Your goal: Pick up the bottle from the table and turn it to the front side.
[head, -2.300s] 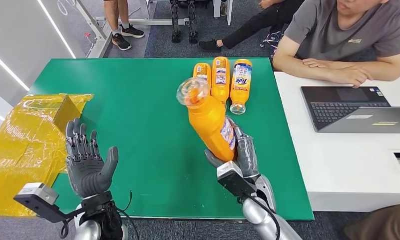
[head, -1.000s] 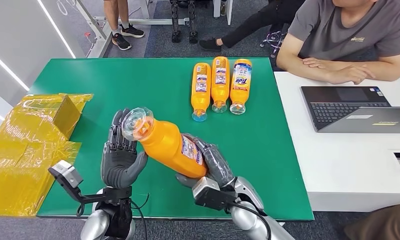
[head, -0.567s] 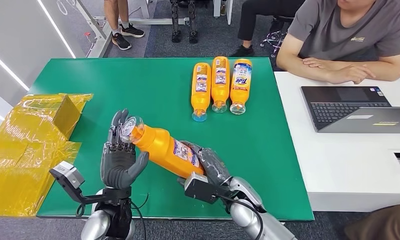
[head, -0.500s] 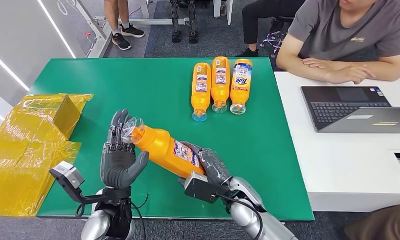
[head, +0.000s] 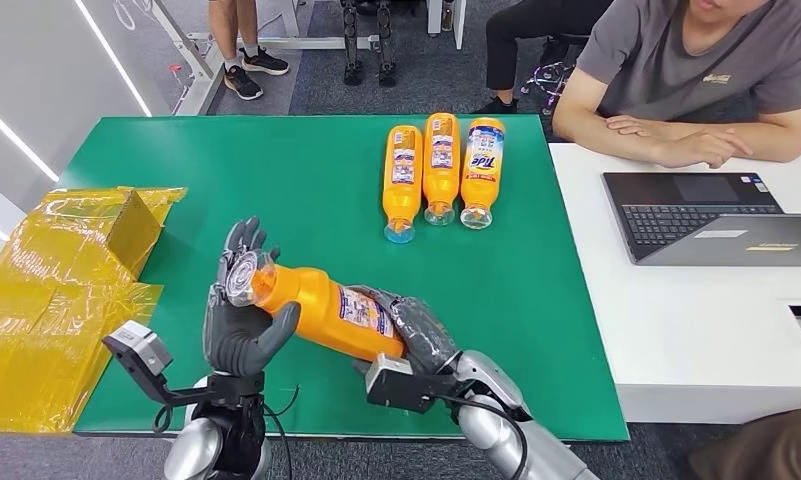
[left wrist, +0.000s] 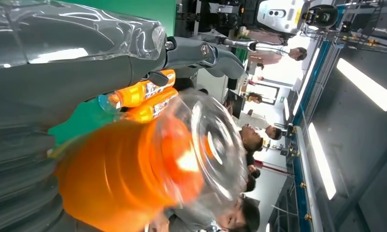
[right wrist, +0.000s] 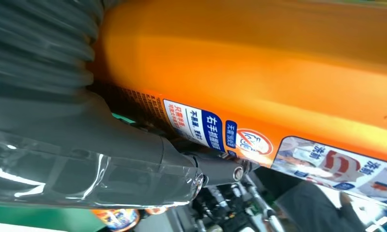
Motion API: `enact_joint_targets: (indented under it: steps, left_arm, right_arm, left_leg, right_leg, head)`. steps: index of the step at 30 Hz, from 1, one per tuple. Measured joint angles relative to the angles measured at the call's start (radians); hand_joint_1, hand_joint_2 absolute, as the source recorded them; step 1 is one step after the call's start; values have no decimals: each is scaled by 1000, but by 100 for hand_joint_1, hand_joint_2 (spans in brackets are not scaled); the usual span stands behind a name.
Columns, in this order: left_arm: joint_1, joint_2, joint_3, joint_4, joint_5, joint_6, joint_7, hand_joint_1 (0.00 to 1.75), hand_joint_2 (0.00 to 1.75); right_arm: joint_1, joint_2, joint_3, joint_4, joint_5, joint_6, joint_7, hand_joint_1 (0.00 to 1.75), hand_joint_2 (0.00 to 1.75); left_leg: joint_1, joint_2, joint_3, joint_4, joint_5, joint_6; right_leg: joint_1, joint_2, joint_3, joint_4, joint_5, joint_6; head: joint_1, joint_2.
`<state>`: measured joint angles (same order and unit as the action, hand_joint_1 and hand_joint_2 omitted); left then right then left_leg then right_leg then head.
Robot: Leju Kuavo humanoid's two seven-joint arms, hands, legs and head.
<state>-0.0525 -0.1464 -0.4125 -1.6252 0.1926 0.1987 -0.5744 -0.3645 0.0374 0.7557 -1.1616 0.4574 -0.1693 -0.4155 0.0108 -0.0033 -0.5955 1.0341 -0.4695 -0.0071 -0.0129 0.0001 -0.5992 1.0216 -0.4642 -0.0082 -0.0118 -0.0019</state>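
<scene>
The orange detergent bottle (head: pixel 321 308) is off the table, lying nearly level above the near edge of the green table (head: pixel 276 170), its clear cap pointing left and its base to the right. At the far left a crumpled yellow plastic wrap (head: pixel 56 290) hangs over the table's left end. Next comes the left hand (head: pixel 238 320), raised with its palm behind the cap; the fingers stand up past the cap and the thumb curls under the bottle's neck, and the left wrist view shows the cap close against the palm, yet whether the fingers are clamped on it I cannot tell. To the right, the right hand (head: pixel 416 335) grips the bottle's lower body, fingers wrapped over the label. This looks like the handover step, from right hand to left, the pick-up being done: the label facing up carries small print, so the front face is probably not yet toward the robot. The next move likely calls for the left hand to close on the neck and take the bottle from the right, without letting it slip. Farther back, right of centre, three more orange bottles (head: pixel 441 170) lie side by side, caps toward the robot. Beyond the table's right edge stands a white desk (head: pixel 696 330) with an open laptop (head: pixel 706 215), a person in a grey shirt (head: pixel 716 70) leaning on it; dark carpet and other people's legs fill the far side.
</scene>
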Motion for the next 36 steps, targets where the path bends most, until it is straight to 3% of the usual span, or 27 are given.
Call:
enact_joint_targets:
  steps: [4,13,22,23,24,27,28,36]
  left_arm:
    - [-13,-5,1,8,7,-17,0,0,175]
    - [-34,-14,2,23,11,-35,0,0,175]
    - [-39,-14,5,48,10,-37,5,0,175]
    - [-38,-14,6,51,9,-37,6,6,175]
    - [-38,-14,7,54,8,-37,6,30,175]
    - [-37,-14,9,58,4,-37,7,142,175]
    - [-37,-14,9,58,2,-38,7,159,175]
    - [-38,-15,9,59,-10,-50,7,175,175]
  right_arm:
    - [2,0,0,-21,-8,-10,-38,175,175]
    - [10,0,0,-34,-7,-11,-40,175,175]
    - [8,1,4,-24,87,62,54,174,175]
    - [6,1,4,-22,93,66,57,174,175]
    - [5,2,4,-19,96,68,59,175,175]
    - [2,4,4,-14,99,74,60,175,175]
    - [1,5,4,-13,101,74,60,175,175]
    - [-9,19,-1,-11,128,15,59,175,175]
  left_leg:
    - [0,0,0,0,0,0]
    - [0,0,0,0,0,0]
    - [0,0,0,0,0,0]
    - [0,0,0,0,0,0]
    - [0,0,0,0,0,0]
    - [0,0,0,0,0,0]
    - [0,0,0,0,0,0]
    - [0,0,0,0,0,0]
  right_leg:
    - [0,0,0,0,0,0]
    - [0,0,0,0,0,0]
    - [0,0,0,0,0,0]
    - [0,0,0,0,0,0]
    - [0,0,0,0,0,0]
    - [0,0,0,0,0,0]
    - [0,0,0,0,0,0]
    - [0,0,0,0,0,0]
  head:
    - [0,0]
    - [0,0]
    - [0,0]
    - [0,0]
    - [0,0]
    - [0,0]
    - [0,0]
    - [0,0]
